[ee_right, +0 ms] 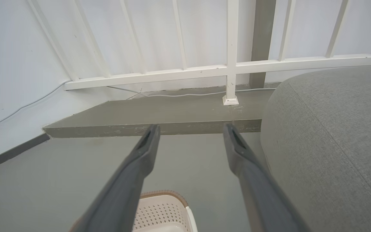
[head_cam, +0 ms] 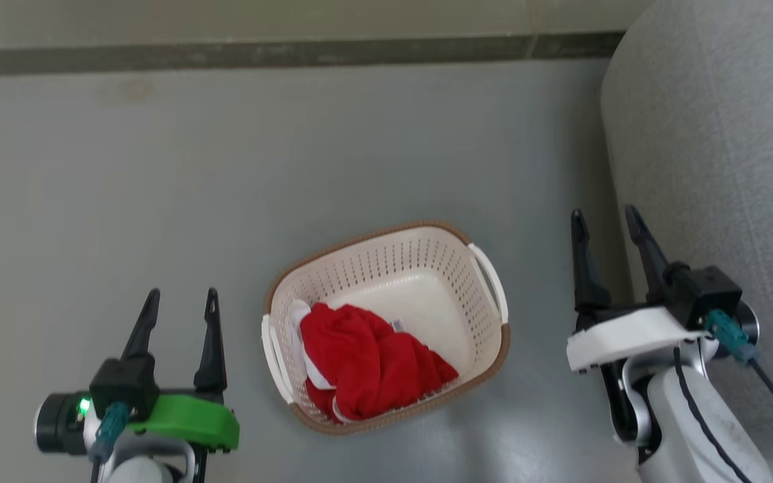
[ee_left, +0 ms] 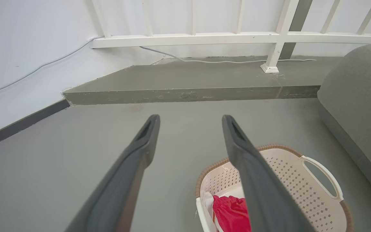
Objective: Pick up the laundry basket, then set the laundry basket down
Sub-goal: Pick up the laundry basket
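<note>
The laundry basket (head_cam: 480, 349) is cream-white with perforated sides and a brown rim, and it rests on the grey floor between my two arms. A red and white garment (head_cam: 366, 362) lies crumpled in its near left part. My left gripper (head_cam: 182, 300) hangs open to the basket's left, apart from it. Right of the basket, my right gripper (head_cam: 606, 218) is open too and touches nothing. In the left wrist view the laundry basket (ee_left: 301, 190) sits low right behind my open left gripper (ee_left: 190, 120). A corner of the laundry basket (ee_right: 163, 209) shows under my open right gripper (ee_right: 190, 129).
A grey upholstered sofa (head_cam: 722, 147) rises close on the right, just beside my right gripper. A raised grey step (ee_left: 185, 87) runs across ahead, with a white railing (ee_left: 237, 37) and a cable behind it. A white wall (ee_left: 21, 58) stands on the left.
</note>
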### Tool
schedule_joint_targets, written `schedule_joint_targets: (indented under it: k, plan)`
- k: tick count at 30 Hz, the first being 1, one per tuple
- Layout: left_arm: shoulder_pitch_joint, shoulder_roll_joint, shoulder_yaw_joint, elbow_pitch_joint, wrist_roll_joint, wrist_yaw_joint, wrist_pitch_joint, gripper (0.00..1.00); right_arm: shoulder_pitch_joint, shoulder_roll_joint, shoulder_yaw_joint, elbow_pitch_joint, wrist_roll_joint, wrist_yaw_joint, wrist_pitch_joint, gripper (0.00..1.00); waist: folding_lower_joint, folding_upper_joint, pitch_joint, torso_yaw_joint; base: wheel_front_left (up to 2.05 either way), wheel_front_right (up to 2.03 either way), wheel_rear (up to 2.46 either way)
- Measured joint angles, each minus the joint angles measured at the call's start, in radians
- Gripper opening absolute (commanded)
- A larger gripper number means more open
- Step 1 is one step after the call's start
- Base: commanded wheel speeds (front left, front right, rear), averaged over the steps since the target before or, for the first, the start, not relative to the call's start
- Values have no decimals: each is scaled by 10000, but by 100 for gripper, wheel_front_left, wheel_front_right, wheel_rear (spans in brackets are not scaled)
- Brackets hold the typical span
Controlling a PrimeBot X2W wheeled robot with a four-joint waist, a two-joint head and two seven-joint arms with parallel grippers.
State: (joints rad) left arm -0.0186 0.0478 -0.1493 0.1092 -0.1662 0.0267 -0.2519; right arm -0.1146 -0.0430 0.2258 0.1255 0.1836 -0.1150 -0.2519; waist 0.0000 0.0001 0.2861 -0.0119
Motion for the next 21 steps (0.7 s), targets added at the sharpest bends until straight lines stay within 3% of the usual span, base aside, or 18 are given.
schedule_joint_targets:
  k: [21]
  plan:
    - [-2221, -58, -439, 2224, -487, -90, 0, 100, -2393, -73, -155, 21, 6, 134, 0, 100, 0, 0, 2979, 58, 0, 0, 0]
